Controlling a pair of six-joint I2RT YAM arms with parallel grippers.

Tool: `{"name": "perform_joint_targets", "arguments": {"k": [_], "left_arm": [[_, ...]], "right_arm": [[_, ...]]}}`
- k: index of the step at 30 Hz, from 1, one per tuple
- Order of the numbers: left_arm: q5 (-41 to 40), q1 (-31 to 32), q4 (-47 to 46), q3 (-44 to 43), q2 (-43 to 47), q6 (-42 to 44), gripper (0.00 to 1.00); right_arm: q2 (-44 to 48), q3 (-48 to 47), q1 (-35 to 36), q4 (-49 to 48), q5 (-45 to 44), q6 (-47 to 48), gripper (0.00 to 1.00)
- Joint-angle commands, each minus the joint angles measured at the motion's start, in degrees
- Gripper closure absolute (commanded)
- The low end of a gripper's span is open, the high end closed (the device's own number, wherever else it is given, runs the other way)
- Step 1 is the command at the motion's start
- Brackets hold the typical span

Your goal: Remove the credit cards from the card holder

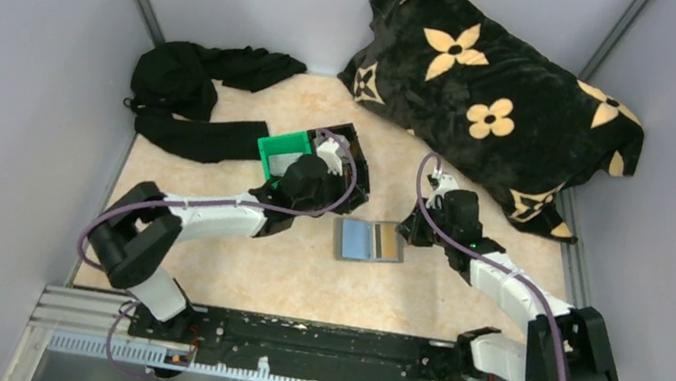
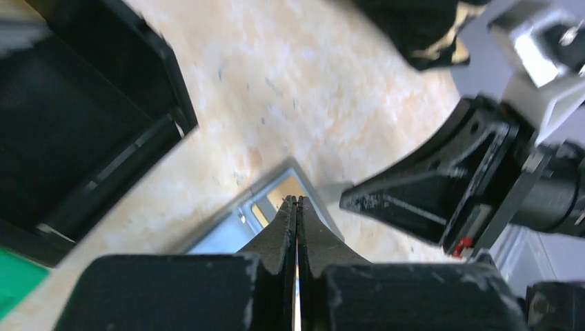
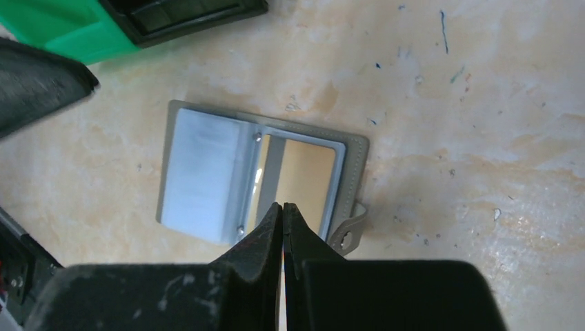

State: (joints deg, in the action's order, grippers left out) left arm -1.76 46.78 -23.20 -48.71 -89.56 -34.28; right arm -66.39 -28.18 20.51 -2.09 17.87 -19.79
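Observation:
The grey-blue card holder (image 1: 369, 242) lies open and flat on the table near my two grippers. In the right wrist view the holder (image 3: 355, 179) has a pale blue card (image 3: 200, 172) in its left panel and a golden-tan card (image 3: 303, 179) in its right panel. My left gripper (image 1: 327, 204) is shut and empty just behind the holder, its tips (image 2: 296, 200) over the holder's edge (image 2: 221, 231). My right gripper (image 1: 406, 231) is shut and empty at the holder's right edge, its tips (image 3: 283, 205) over the golden card.
A green bin (image 1: 281, 150) and a black bin (image 1: 352, 167) stand just behind the left gripper. A black cloth (image 1: 197, 94) lies at the back left. A black flowered blanket (image 1: 499, 103) fills the back right. Grey walls close in both sides.

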Motion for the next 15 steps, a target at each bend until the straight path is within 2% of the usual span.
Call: {"name": "perform_joint_targets", "arguments": {"k": [1, 7, 15], "left_arm": [[11.6, 0.4, -5.7, 1.0, -4.8, -5.2, 1.00], [21.7, 0.6, -11.5, -1.8, -12.4, -11.2, 1.00], [22.4, 1.1, -8.4, -3.0, -17.7, -16.4, 1.00]], "right_arm": [[-3.3, -0.1, 0.2, -2.2, -3.6, -2.9, 1.00], [-6.9, 0.5, -0.6, -1.6, -3.4, -2.9, 1.00], [-7.1, 2.9, -1.0, -3.4, -3.2, -3.7, 1.00]]}}
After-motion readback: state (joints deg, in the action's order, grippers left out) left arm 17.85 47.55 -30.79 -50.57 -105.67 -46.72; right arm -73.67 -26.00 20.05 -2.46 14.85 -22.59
